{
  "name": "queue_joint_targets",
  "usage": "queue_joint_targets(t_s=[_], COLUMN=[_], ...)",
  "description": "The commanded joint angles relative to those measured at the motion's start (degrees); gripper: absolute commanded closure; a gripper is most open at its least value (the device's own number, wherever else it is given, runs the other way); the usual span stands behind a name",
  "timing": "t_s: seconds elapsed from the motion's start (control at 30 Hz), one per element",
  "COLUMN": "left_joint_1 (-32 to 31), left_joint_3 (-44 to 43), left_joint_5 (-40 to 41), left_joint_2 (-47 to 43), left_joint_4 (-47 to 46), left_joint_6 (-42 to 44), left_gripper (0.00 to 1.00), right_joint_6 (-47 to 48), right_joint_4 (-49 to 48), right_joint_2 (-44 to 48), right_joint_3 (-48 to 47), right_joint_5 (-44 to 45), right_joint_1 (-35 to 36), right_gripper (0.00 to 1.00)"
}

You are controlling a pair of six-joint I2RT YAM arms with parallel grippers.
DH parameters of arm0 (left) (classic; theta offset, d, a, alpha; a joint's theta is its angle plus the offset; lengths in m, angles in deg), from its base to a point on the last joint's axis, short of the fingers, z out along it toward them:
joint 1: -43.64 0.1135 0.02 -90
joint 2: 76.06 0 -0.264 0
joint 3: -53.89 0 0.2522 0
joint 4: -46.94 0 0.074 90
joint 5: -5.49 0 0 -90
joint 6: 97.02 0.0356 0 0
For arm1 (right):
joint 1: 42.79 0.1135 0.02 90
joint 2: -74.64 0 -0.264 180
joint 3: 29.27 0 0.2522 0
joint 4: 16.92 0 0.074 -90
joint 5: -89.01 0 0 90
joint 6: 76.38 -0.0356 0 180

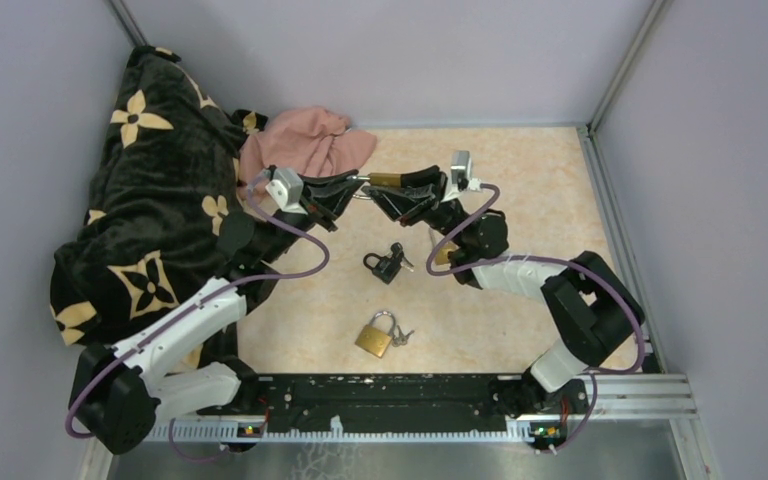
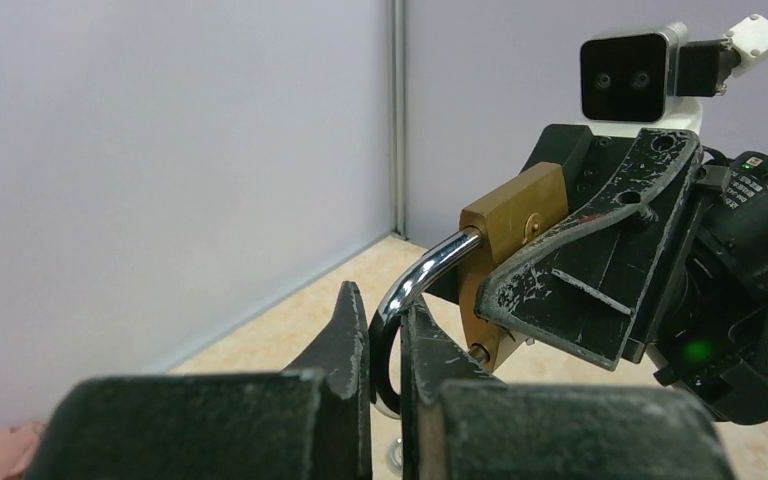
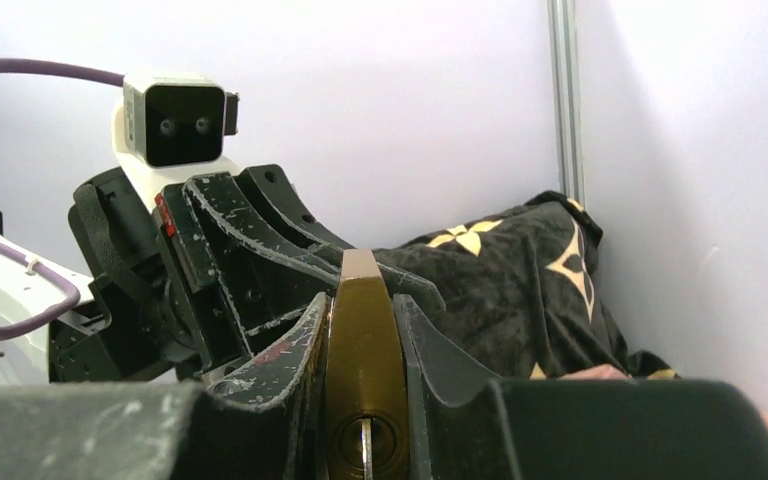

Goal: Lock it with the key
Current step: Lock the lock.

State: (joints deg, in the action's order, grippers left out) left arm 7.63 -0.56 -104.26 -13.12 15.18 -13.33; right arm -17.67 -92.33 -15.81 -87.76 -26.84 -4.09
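A brass padlock (image 1: 385, 180) hangs in the air between both arms, above the table's far middle. My left gripper (image 2: 385, 315) is shut on its chrome shackle (image 2: 428, 272), which curves down between the two fingers. The brass body (image 2: 513, 218) is pinched flat between the fingers of my right gripper (image 3: 363, 300), which is shut on it. In the right wrist view the body (image 3: 363, 345) faces the camera bottom-first, and a thin silver key (image 3: 364, 448) sits in its keyhole. The left gripper (image 1: 350, 192) and right gripper (image 1: 388, 192) nearly touch tip to tip.
On the table lie a black padlock with keys (image 1: 385, 263) and a second brass padlock with keys (image 1: 374, 336). A black blanket with gold flowers (image 1: 150, 210) and a pink cloth (image 1: 305, 140) fill the far left. Grey walls (image 1: 680, 180) close in on three sides.
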Motion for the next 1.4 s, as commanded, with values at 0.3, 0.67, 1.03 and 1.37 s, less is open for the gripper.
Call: queue_joint_targets(t_s=[0.3,0.67,1.03,1.37], left_joint_1=[-13.6,7.3,9.7,10.4], left_joint_3=[-0.2,0.2,8.6,11.6], left_joint_5=[-44.1,-39.1,-35.0,-35.3], left_joint_2=[1.1,-8.7,-12.6,-13.6], left_joint_4=[4.4,27.9,32.8,37.8], left_joint_6=[-5.6,2.3,1.8,5.7], left_gripper=[1.0,1.0,1.0,1.0], right_joint_6=[6.2,16.1,11.8,7.6], right_joint_4=[29.5,48.2,48.3,42.1], right_joint_2=[-2.7,9.9,8.0,5.2], right_joint_3=[-7.4,-1.4,5.8,7.9], right_joint_5=[-2.7,-6.1,-13.1,-21.3], right_joint_1=[5.0,4.7,7.0,6.9], right_gripper=[1.0,1.0,0.91,0.48])
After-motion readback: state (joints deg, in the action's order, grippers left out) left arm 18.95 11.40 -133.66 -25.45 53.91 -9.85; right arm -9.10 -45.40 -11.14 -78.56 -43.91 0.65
